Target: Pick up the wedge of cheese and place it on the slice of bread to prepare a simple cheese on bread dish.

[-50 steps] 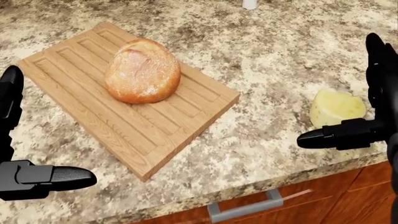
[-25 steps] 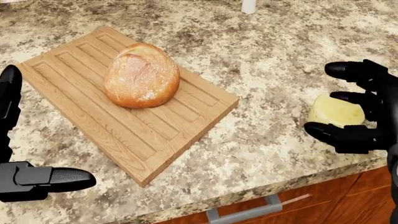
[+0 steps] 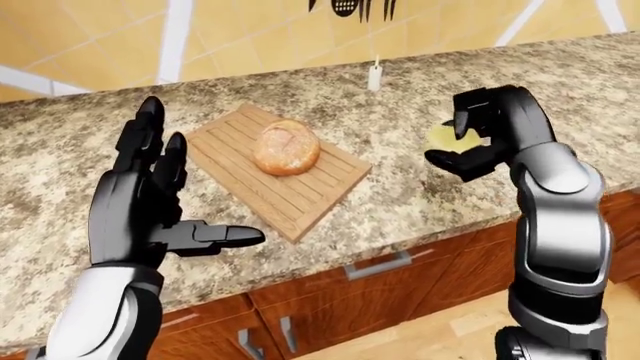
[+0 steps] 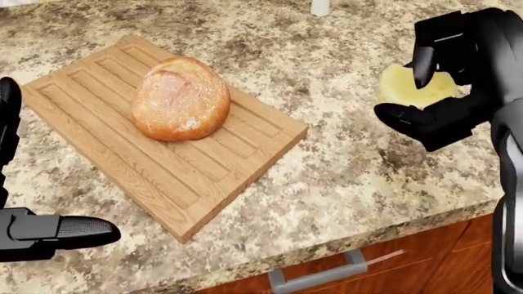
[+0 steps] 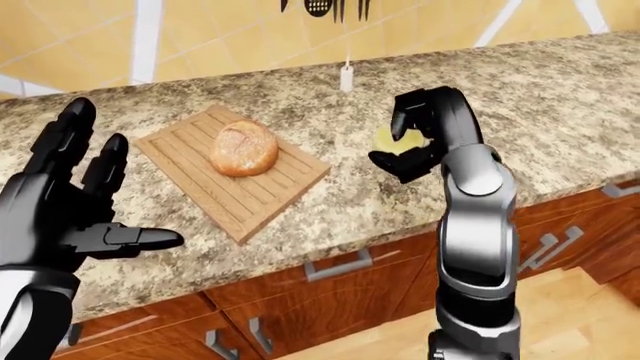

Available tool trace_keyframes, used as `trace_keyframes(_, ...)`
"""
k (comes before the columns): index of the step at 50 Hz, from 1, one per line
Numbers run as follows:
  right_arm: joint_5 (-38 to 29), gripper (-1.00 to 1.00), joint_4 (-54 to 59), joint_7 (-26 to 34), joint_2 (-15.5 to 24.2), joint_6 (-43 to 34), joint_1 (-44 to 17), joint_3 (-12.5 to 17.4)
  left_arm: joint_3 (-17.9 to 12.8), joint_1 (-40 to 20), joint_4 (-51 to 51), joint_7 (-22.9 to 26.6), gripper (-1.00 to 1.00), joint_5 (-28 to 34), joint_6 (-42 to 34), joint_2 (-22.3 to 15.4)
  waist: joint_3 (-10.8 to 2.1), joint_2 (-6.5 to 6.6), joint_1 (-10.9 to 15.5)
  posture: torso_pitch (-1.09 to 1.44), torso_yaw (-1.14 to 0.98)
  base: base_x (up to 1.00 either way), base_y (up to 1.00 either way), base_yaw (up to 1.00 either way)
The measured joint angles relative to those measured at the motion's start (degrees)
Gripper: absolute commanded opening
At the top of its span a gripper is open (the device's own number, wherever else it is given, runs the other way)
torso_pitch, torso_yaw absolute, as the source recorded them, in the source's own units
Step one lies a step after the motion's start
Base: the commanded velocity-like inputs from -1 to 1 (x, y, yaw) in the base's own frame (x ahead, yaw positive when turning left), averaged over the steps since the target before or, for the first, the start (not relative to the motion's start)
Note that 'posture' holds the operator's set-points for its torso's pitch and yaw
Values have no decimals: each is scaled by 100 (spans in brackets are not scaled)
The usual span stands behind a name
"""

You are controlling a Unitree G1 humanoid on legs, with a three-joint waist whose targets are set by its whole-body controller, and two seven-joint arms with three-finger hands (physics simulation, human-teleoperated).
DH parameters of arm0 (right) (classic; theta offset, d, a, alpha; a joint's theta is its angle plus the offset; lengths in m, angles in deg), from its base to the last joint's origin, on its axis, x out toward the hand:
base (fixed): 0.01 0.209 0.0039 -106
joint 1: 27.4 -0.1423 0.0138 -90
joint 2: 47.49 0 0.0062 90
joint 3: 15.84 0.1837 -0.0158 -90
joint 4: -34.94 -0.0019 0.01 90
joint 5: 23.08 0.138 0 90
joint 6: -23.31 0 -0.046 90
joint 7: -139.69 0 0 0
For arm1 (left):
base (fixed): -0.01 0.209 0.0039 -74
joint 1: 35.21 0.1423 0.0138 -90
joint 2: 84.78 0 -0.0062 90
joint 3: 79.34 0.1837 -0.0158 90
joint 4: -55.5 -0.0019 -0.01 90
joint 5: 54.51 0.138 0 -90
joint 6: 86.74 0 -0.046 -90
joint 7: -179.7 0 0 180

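A round golden loaf of bread lies on a wooden cutting board at the left of the head view. My right hand has its black fingers curled round the pale yellow cheese wedge and holds it lifted above the counter at the upper right. The thumb sits under the cheese and the fingers over it. My left hand hovers open over the counter just left of the board, close to its lower left edge.
The speckled granite counter ends at a rounded edge along the bottom, with wooden drawers and a metal handle below. A small white bottle stands by the tiled wall.
My right hand has closed on the cheese and lifted it up and slightly left off the counter. The left hand has barely moved.
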Motion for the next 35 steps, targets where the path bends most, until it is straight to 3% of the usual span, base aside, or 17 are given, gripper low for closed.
trace_keyframes(6,-314,-100,500,225,-247,-338,-1167,-562,-72,-95,90,-76,100,-144,-145,-59,51,64,-5,0,0,0,0,0)
trace_keyframes(13,-812,-100,758,513,-803,-498,-2189,-957,-95,-55,99,-129,100,-245,-143,-83,74,101,-9,0,0,0,0,0)
trace_keyframes(20,-1041,-100,1401,509,-1477,-374,-2762,-1129,-105,79,-110,-82,100,-239,112,-80,97,152,-24,0,0,0,0,0)
trace_keyframes(23,-812,-100,1979,339,-1751,-94,-2971,-996,-142,97,-99,-68,100,-259,147,-88,97,175,-31,0,0,0,0,0)
trace_keyframes(29,-86,-100,2961,-85,-1870,431,-3277,-1000,-210,159,-75,-48,100,-292,232,-106,96,214,-39,0,0,0,0,0)
trace_keyframes(35,47,-100,3565,-279,-1984,714,-3576,-1138,-204,146,-29,-69,100,-335,156,-94,101,221,-50,0,0,0,0,0)
